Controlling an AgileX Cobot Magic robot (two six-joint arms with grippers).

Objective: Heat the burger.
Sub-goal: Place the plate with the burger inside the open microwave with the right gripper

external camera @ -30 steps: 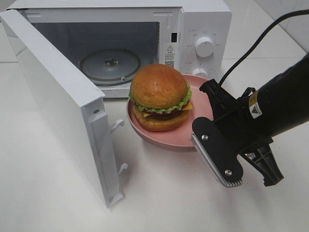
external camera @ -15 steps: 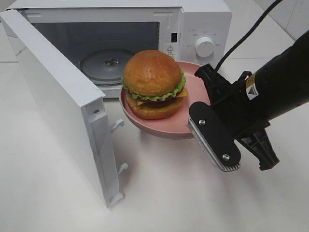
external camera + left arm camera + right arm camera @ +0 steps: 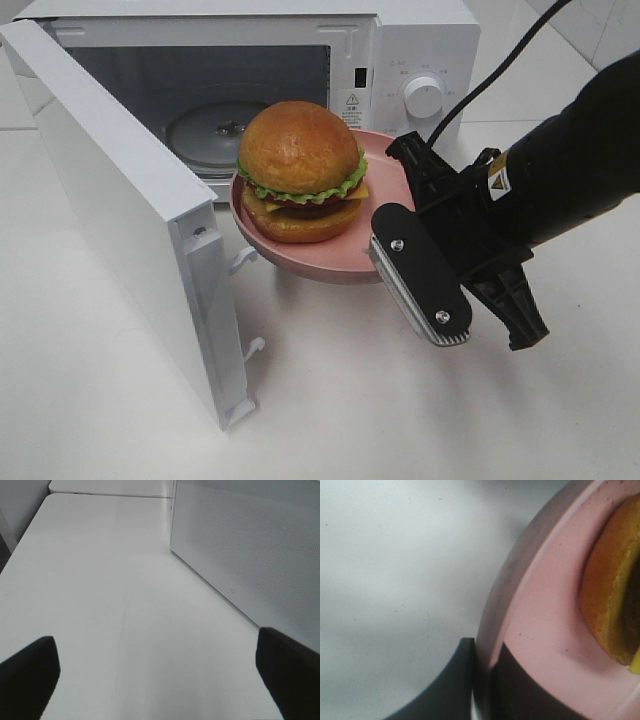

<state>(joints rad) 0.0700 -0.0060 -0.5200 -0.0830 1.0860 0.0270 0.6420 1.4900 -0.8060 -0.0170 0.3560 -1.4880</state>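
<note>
The burger (image 3: 300, 170), with golden bun, green lettuce, yellow cheese and dark patty, sits on a pink plate (image 3: 335, 262). My right gripper (image 3: 395, 200) is shut on the plate's right rim and holds it above the table, just in front of the open microwave (image 3: 420, 60). In the right wrist view the fingers (image 3: 455, 680) clamp the plate rim (image 3: 545, 630), with the burger's bottom bun (image 3: 610, 605) beside them. My left gripper (image 3: 160, 680) is open and empty over bare table. It is out of the high view.
The microwave door (image 3: 120, 200) stands open to the left, and its outer face shows in the left wrist view (image 3: 250, 545). The glass turntable (image 3: 210, 130) lies inside the cavity. A black cable (image 3: 500, 70) runs past the control knobs.
My right gripper has lifted the plate with the burger and carried it left and back toward the microwave opening.
</note>
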